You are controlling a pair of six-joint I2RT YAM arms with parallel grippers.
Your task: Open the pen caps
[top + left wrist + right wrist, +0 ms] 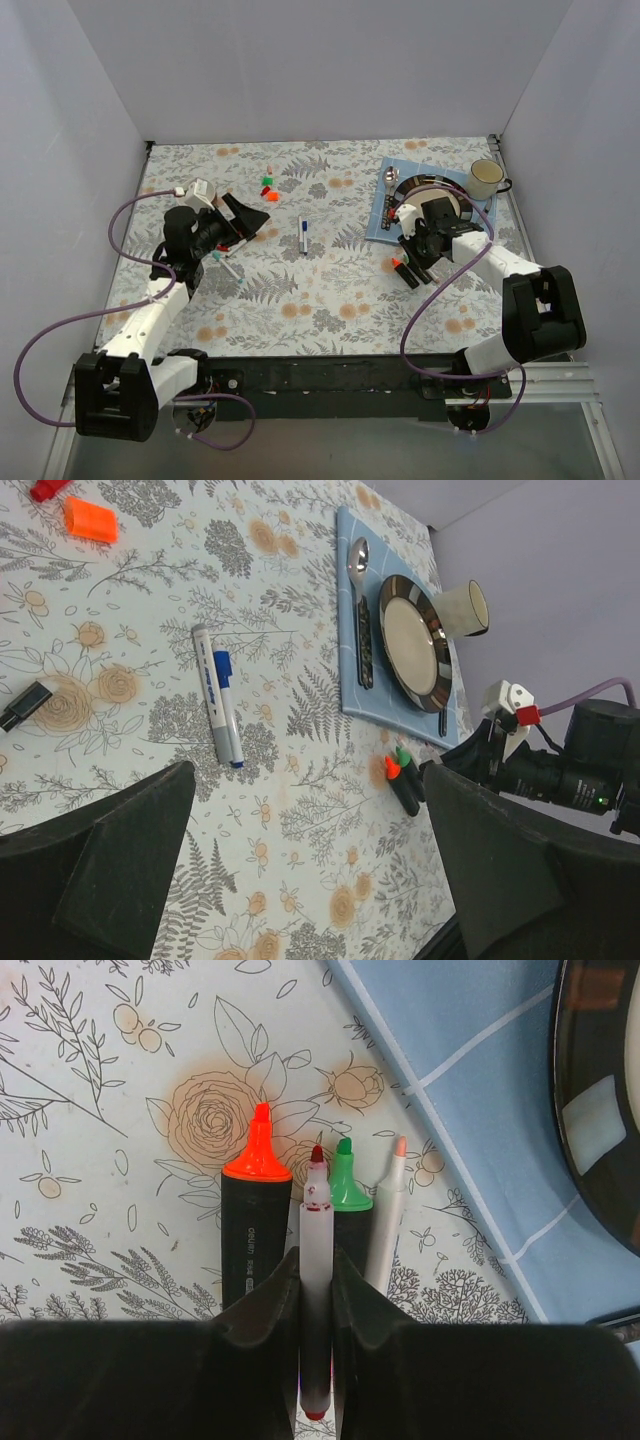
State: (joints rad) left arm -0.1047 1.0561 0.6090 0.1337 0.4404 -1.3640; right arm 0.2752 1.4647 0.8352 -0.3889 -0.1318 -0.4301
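My right gripper (315, 1260) is shut on a slim white pen (316, 1230) whose red tip is bare. It hangs just over a row of uncapped pens: a black orange-tipped one (255, 1220), a black green-tipped one (348, 1200) and a thin white one (388, 1220). In the top view this group (403, 268) lies by the blue mat. My left gripper (310, 880) stands wide open and empty above the cloth. A white pen with blue trim (216, 695) lies ahead of it. Loose pen caps, orange (90, 520) and red (45, 488), rest at the far left, with a green one (266, 181) beside them.
On the blue mat (385, 225) at the back right are a dark plate (415, 640), a spoon (358, 565) and a knife. A cream mug (487, 179) stands behind it. More pens (228, 262) lie under the left arm. Grey walls close in three sides.
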